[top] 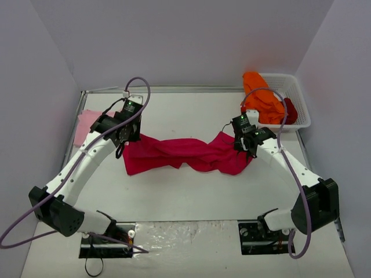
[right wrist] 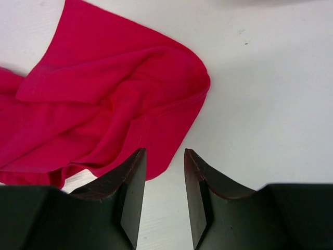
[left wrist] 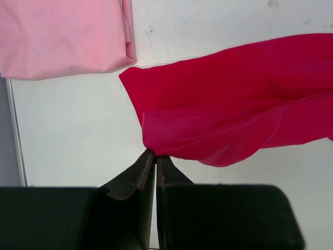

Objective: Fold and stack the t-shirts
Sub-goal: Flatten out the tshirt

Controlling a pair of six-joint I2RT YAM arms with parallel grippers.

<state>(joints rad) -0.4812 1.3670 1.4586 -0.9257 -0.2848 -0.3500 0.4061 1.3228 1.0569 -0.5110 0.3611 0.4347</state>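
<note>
A large crimson-magenta t-shirt (top: 185, 153) lies stretched and bunched across the middle of the table. My left gripper (left wrist: 155, 154) is shut on its left edge (left wrist: 156, 140), pinching the cloth at the fingertips. My right gripper (right wrist: 164, 153) stands part open well above the table, nothing between its fingers; the shirt's right end (right wrist: 104, 104) lies flat just ahead and left of it. A folded pale pink t-shirt (top: 87, 123) lies at the far left (left wrist: 62, 36). An orange t-shirt (top: 261, 95) and a dark red one (top: 291, 110) sit in the basket.
A white mesh basket (top: 297, 90) stands at the back right corner. The table's raised edge (top: 74, 133) runs along the left side, beside the pink shirt. Both arm bases sit at the near edge.
</note>
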